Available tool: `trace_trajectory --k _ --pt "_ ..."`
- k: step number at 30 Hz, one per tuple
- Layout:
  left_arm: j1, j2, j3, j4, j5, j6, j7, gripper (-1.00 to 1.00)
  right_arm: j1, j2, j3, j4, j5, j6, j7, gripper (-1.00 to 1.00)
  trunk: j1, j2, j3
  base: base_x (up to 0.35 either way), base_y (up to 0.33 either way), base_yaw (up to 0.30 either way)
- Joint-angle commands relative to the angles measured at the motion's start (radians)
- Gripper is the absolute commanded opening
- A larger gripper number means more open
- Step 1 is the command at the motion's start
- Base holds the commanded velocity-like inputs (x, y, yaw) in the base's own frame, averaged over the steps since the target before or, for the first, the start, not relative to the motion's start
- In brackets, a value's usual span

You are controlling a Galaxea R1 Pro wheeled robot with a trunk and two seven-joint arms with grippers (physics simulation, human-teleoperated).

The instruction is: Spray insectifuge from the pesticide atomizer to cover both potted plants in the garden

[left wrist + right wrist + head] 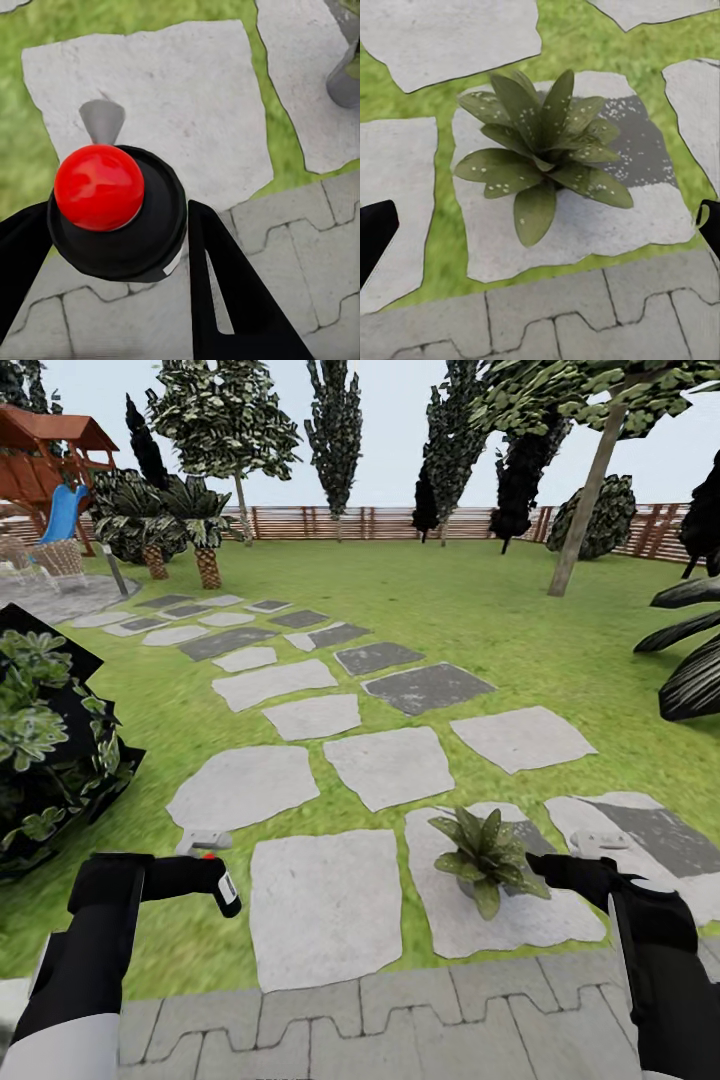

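We clamp the pesticide atomizer [112, 214] in our left gripper [120, 255]; our right gripper [540, 225], fingers apart, hangs over what looks speckled: a potted plant [544, 150].

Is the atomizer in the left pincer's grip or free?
Gripped: the left pincer has a finger either side of the atomizer, red button up.
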Motion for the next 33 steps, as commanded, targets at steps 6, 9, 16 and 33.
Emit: trace_trajectory --k 6,9,16,33 --pt "-0.001 -0.001 0.001 -0.001 -0.008 0.006 -0.011 -1.0 0.0 -0.001 -0.001 -0.001 0.011 0.003 0.01 1.0 0.0 0.0 0.002 0.0 0.0 0.284" --pt "-0.001 -0.001 0.001 -0.001 -0.008 0.006 -0.011 -1.0 0.001 -0.002 -0.001 -0.001 0.012 0.003 0.01 1.0 0.0 0.0 0.003 0.0 0.0 0.26" --pt "-0.001 -0.002 0.001 -0.001 -0.008 0.006 -0.011 -1.0 0.001 -0.006 -0.001 0.0 0.012 0.002 0.011 1.0 0.0 0.0 0.01 0.0 0.0 0.203" --pt "-0.009 -0.003 0.015 -0.005 -0.007 0.007 -0.011 -1.0 0.001 -0.014 0.006 -0.002 0.01 -0.007 0.016 1.0 0.027 -0.049 -0.002 0.0 0.0 0.072"
